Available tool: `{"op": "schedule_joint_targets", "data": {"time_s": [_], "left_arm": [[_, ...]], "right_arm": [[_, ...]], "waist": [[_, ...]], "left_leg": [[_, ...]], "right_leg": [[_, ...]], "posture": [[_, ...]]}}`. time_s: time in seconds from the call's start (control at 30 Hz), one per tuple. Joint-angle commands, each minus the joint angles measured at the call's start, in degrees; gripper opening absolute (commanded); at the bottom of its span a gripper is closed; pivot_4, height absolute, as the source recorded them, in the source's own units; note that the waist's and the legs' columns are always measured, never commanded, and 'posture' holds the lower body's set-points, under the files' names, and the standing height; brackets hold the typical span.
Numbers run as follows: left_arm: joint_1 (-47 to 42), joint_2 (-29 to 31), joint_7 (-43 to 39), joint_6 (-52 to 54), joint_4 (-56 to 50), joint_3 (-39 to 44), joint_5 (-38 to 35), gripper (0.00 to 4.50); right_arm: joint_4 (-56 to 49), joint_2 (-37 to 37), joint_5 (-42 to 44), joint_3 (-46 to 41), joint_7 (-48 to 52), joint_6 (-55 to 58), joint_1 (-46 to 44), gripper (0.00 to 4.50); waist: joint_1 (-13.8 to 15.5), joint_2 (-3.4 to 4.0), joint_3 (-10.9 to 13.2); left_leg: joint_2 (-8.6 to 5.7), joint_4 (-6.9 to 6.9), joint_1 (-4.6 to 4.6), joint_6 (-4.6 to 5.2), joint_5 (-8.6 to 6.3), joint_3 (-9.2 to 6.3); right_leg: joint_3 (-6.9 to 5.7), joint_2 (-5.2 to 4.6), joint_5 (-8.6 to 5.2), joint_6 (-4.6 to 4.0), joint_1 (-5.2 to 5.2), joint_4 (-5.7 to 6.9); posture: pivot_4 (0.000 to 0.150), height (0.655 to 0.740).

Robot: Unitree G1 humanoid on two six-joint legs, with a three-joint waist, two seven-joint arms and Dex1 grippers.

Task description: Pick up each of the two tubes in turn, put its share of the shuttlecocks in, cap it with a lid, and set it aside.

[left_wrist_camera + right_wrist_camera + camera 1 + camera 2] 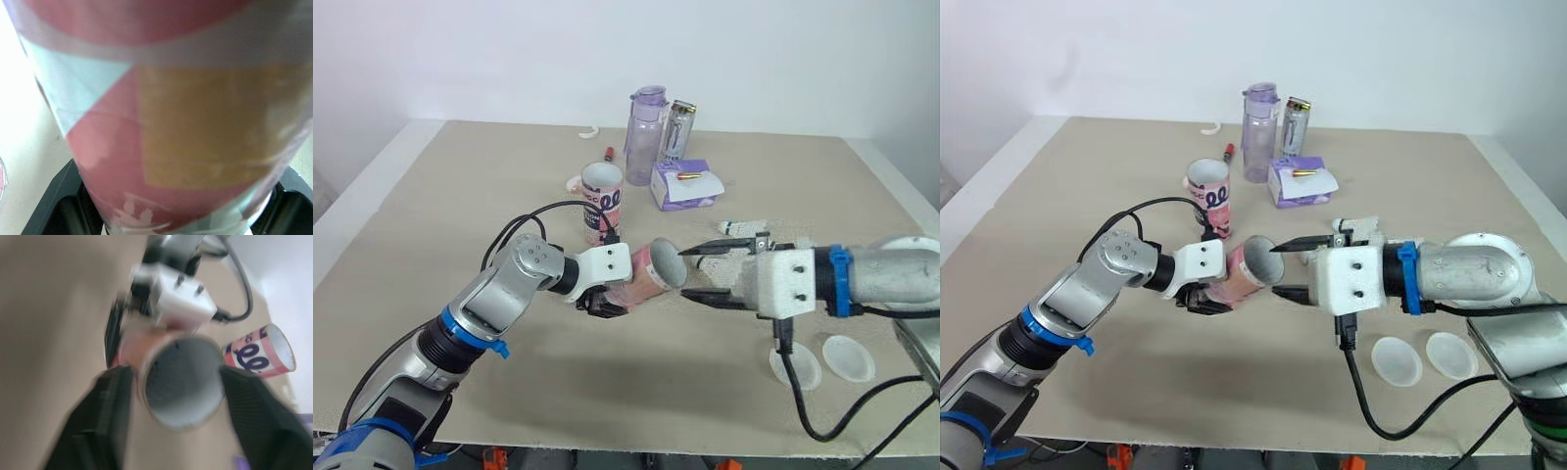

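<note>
- Left eye view: the pink tube (646, 277) is held nearly level over the tabletop (460, 215), with its long axis running left to right and its open mouth facing the right hand (685, 272).
- Its wall is pink and white, its inside pale grey.
- The left hand (600, 300) is clamped on its rear; the right hand's fingers (705, 249) are apart, flanking the mouth.

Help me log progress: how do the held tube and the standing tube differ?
The held tube is lifted, clamped in the left tool; the standing tube rests free on the table. The held tube points sideways; the standing tube is upright. Both are pink-patterned and uncapped.
</note>
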Motion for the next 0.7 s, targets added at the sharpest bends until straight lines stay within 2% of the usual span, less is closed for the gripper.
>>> {"op": "schedule_joint_targets", "data": {"time_s": [0.03, 0.1, 0.17, 0.33, 0.7], "left_arm": [[0.1, 0.8, 0.8, 0.3, 0.3, -0.6, 1.0, 3.31], [0.1, 0.9, 0.8, 0.2, 0.3, -0.7, 1.1, 3.31], [0.3, 1.2, 0.8, 0.2, 0.1, -0.6, 1.0, 3.31], [0.8, 1.7, 1.4, 0.4, 0.0, -0.5, 1.0, 3.31], [1.3, 2.2, 1.8, 0.6, -0.5, -0.2, 1.0, 3.31]], "right_arm": [[1.5, 8.1, 1.1, -3.9, -13.9, 7.3, 9.2, 4.32], [2.6, 10.5, -1.1, -3.7, -18.0, 7.8, 9.7, 4.32], [3.6, 13.2, -2.2, -3.3, -22.6, 9.5, 9.5, 4.32], [6.3, 17.2, -1.4, -1.9, -26.3, 11.7, 8.3, 4.32], [12.3, 18.2, -2.4, 1.1, -25.6, 12.4, 3.8, 4.32]], "waist": [[0.0, 0.01, 0.0], [-0.5, 0.48, 0.0], [-0.5, 0.51, 0.1], [-0.5, 0.53, 0.0], [-0.6, 0.53, 0.0]], "left_leg": [[0.00, 0.00, 0.00, 0.00, 0.00, 0.00], [-0.01, 0.00, -0.02, 0.00, 0.00, 0.13], [-0.03, 0.00, 0.17, 0.06, 0.04, 0.22], [-0.01, -0.08, 0.14, 0.07, 0.04, 0.26], [-0.01, -0.11, 0.13, 0.07, 0.04, 0.24]], "right_leg": [[0.00, 0.00, 0.00, 0.00, 0.00, 0.00], [0.10, -0.04, 0.01, 0.00, -0.07, 0.01], [0.25, 0.02, 0.19, 0.01, -0.09, 0.02], [0.28, 0.03, 0.13, -0.02, -0.12, 0.01], [0.29, 0.06, 0.09, 0.00, -0.12, 0.01]], "posture": [[0.150, 0.7400], [0.150, 0.7400], [0.150, 0.7400], [0.150, 0.7400], [0.150, 0.7400]]}}
